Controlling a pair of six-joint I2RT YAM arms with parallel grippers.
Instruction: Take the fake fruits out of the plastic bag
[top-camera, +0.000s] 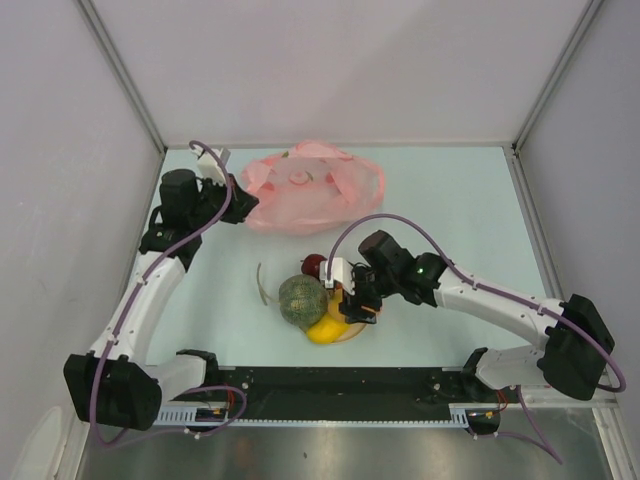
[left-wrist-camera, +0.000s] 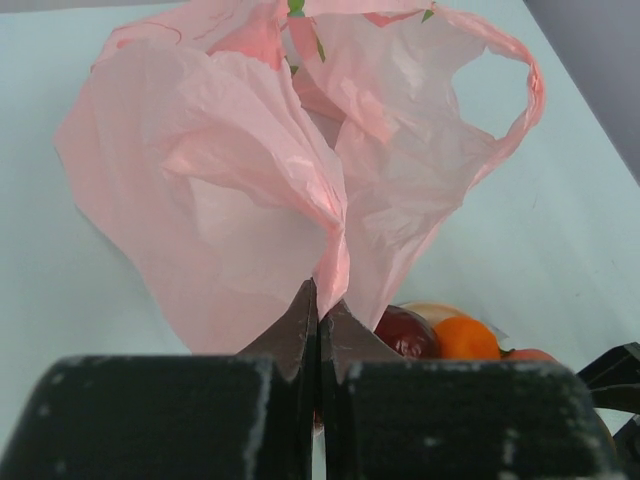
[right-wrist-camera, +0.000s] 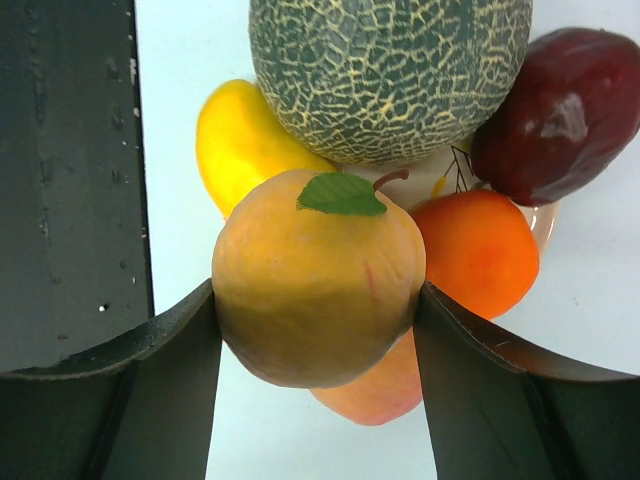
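The pink plastic bag (top-camera: 310, 190) lies crumpled at the back of the table. My left gripper (top-camera: 238, 193) is shut on a fold of its left edge, and the film (left-wrist-camera: 250, 170) rises from the pinched tips of the left gripper (left-wrist-camera: 320, 300). My right gripper (top-camera: 345, 295) is shut on a peach-coloured round fruit with a green leaf (right-wrist-camera: 315, 280), held just above the heap. Below it are the netted melon (right-wrist-camera: 390, 70), the dark red apple (right-wrist-camera: 560, 115), the orange (right-wrist-camera: 480, 250), the yellow oblong fruit (right-wrist-camera: 240, 140) and another peach-coloured one (right-wrist-camera: 375, 390).
The fruits sit on a cream plate (right-wrist-camera: 540, 225) near the table's middle front, melon (top-camera: 302, 300) to the left. A black rail (top-camera: 330, 385) runs along the near edge. Grey walls enclose the table on three sides.
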